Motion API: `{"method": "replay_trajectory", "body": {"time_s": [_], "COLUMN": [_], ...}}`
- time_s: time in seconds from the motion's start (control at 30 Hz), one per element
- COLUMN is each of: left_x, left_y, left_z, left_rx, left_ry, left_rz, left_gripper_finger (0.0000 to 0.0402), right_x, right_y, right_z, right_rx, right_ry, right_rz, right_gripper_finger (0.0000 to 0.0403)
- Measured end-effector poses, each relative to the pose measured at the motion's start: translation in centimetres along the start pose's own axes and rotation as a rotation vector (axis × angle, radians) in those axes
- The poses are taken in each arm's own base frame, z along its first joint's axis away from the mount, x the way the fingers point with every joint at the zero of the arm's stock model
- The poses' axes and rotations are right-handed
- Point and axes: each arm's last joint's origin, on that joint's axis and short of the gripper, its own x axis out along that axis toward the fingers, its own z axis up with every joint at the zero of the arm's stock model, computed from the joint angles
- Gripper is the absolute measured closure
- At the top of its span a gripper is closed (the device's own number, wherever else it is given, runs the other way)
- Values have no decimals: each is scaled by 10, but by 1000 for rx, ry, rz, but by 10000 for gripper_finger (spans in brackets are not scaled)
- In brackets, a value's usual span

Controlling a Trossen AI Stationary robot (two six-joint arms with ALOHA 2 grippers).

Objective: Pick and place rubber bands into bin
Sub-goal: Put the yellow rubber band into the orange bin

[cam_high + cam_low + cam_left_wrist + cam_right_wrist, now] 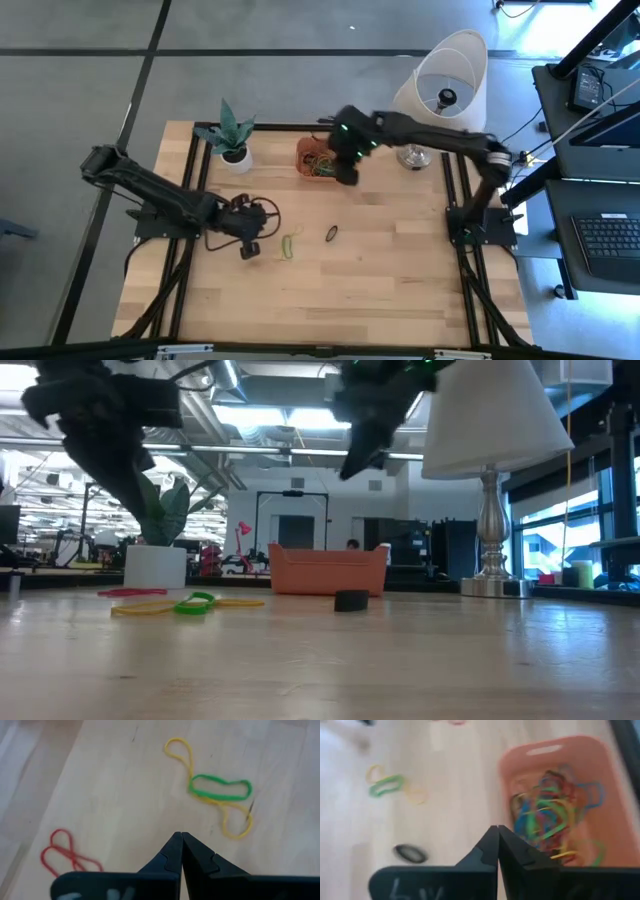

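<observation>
The right gripper (347, 176) hangs clenched and empty beside the bin (305, 150), which holds a heap of bands. Next it must open over the black band (331, 233). The left gripper (249, 249), clenched and empty, hovers near the yellow band (181, 754), green band (220, 788) and red band (62, 852).

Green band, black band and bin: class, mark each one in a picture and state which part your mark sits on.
green band (220, 789), left wrist view, on the loop's lower strand.
black band (351, 600), low view, on its near side.
bin (555, 747), right wrist view, on the far wall's rim.
</observation>
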Motion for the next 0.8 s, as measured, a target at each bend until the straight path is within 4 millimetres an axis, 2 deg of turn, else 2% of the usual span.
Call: {"method": "replay_trajectory", "body": {"time_s": [0.07, 0.3, 0.5, 0.67, 0.8], "left_x": [4, 18, 36, 56, 73], "left_y": [-7, -32, -43, -46, -50], "left_z": [8, 32, 33, 27, 23], "left_rx": [-17, -118, -234, -328, -361], "left_ry": [13, 50, 163, 244, 281], "left_rz": [7, 16, -9, 23, 49], "left_gripper_finger": [398, 398, 379, 337, 305], "right_x": [-11, -44, -59, -63, -64], "right_y": [12, 55, 80, 86, 87], "right_z": [-18, -101, -159, -187, -199], "right_rx": [-7, 27, 20, 16, 7], "right_ry": [-34, -201, -274, -288, -290], "right_rz": [12, 67, 93, 115, 125], "right_gripper_finger": [397, 401, 401, 401, 401]}}
